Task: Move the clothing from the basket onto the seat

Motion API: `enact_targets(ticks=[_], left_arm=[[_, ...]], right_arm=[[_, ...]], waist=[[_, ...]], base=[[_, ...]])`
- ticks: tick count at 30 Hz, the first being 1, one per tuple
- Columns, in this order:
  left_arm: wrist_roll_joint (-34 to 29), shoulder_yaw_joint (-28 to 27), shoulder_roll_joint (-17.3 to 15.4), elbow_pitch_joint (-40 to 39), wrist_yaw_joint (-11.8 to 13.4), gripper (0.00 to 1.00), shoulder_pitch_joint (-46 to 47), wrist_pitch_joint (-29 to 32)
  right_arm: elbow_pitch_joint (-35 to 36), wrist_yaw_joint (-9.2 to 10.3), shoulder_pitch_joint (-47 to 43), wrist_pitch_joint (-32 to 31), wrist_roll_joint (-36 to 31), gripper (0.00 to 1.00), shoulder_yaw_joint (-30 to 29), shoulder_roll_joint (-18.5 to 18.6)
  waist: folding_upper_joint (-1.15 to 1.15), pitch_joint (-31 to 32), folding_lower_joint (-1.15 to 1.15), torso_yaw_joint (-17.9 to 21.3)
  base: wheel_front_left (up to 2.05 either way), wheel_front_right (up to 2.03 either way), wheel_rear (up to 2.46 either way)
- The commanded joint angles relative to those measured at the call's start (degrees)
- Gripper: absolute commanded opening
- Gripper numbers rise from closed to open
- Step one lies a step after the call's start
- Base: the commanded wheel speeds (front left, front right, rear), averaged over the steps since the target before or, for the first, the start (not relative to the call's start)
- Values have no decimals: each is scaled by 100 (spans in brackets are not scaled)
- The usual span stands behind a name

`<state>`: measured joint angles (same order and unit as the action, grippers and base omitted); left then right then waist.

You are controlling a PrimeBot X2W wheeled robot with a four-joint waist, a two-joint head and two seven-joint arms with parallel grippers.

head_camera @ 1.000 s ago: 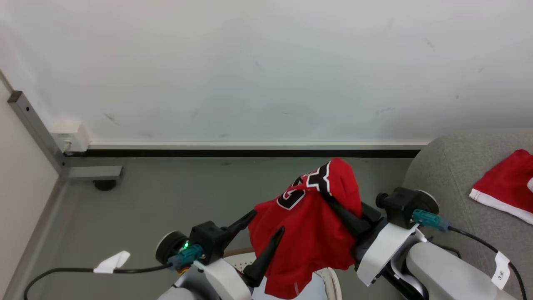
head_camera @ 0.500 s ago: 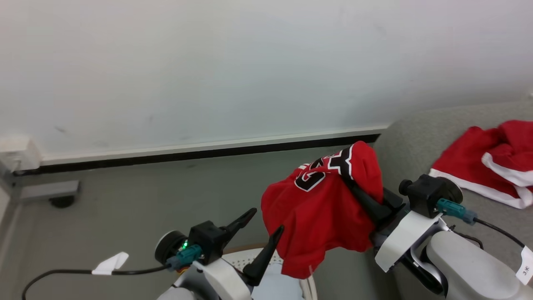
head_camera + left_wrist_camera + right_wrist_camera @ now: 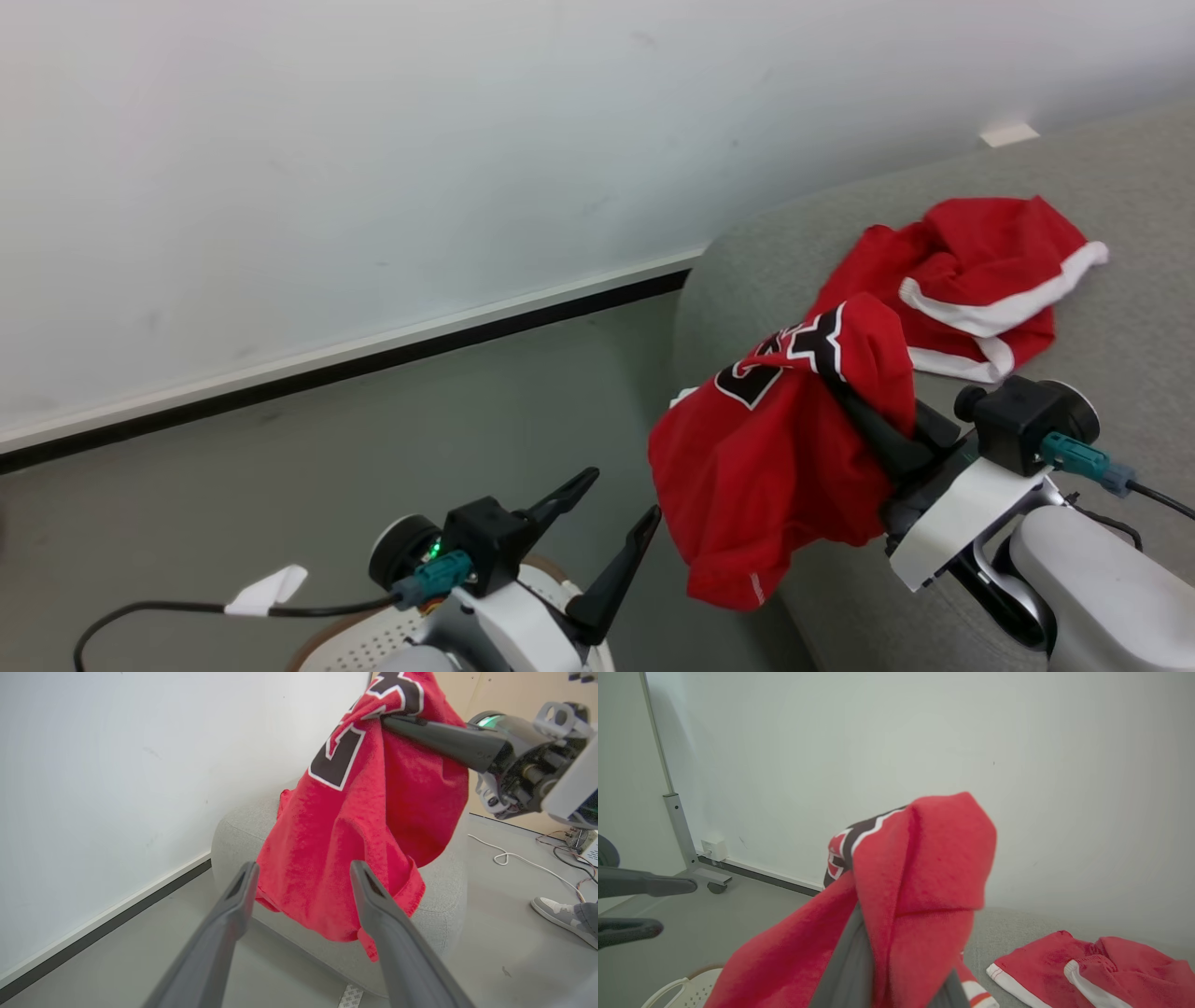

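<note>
A red jersey with white-outlined dark lettering hangs from my right gripper, which is shut on its upper fold; the cloth hides the fingertips. The jersey dangles beside the rounded left end of the grey sofa. A second red garment with white trim lies crumpled on the sofa's seat, also seen in the right wrist view. My left gripper stands open and empty, just left of the jersey. The white perforated basket peeks in at the bottom edge under my left arm.
A white wall with a dark baseboard runs behind the grey floor. A metal post on a castor foot stands at the wall. A person's shoe and loose cables lie on the floor beyond the sofa.
The head camera has swung right, bringing more of the sofa into view. My right gripper has carried the jersey from above the basket to the sofa's end. The left gripper stays open.
</note>
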<state>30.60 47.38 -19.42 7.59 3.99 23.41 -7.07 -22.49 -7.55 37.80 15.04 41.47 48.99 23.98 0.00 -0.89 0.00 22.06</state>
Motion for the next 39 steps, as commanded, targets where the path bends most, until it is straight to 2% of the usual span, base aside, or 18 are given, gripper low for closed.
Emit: enact_targets(ticks=[1, 10, 15, 22, 27, 28, 33, 35, 36, 39], left_arm=[[48, 9, 2, 18, -25, 100, 43, -7], [34, 83, 77, 60, -33, 100, 113, -16], [-47, 130, 60, -26, -84, 100, 290, 48], [-126, 106, -105, -159, -191, 100, 588, 133], [-214, 26, -268, -304, -266, 100, 882, 176], [-214, 26, -268, -304, -266, 100, 882, 176], [-294, -63, -439, -494, -354, 100, 1213, 236], [-353, -91, -490, -566, -399, 100, 1349, 222], [-397, -109, -533, -615, -439, 100, 1483, 197], [-412, -129, -548, -681, -481, 100, 1638, 166]], right_arm=[[30, 13, -82, 20, -38, 0, -30, 58], [167, 13, -199, 20, -85, 0, -311, 241], [154, 13, -236, 20, -184, 0, -913, 241], [-142, 13, 271, 19, -826, 0, -2322, 30], [-378, 13, 1135, 18, -1453, 0, -3284, -36], [-378, 13, 1135, 18, -1453, 0, -3284, -36], [-656, 14, 2229, -195, -1928, 0, -4548, 148], [-784, 14, 2555, -268, -2217, 0, -5030, 321], [-961, 13, 2741, -357, -2564, 0, -5457, 500], [-1261, 13, 2754, -456, -3116, 0, -6152, 664]], waist=[[0, -44, 0, 200], [0, -135, 0, 358], [0, -453, 0, 236], [0, -1158, 0, -83], [0, -1836, 0, -375], [0, -1836, 0, -375], [0, -2559, 0, -620], [0, -2814, 0, -723], [0, -3040, 0, -817], [0, -3310, 0, -934]], base=[[0, 0, 0], [0, 0, 0], [0, 0, 0], [0, 0, 0], [0, 0, 0], [0, 0, 0], [0, 0, 0], [0, 0, 0], [0, 0, 0], [0, 0, 0]])
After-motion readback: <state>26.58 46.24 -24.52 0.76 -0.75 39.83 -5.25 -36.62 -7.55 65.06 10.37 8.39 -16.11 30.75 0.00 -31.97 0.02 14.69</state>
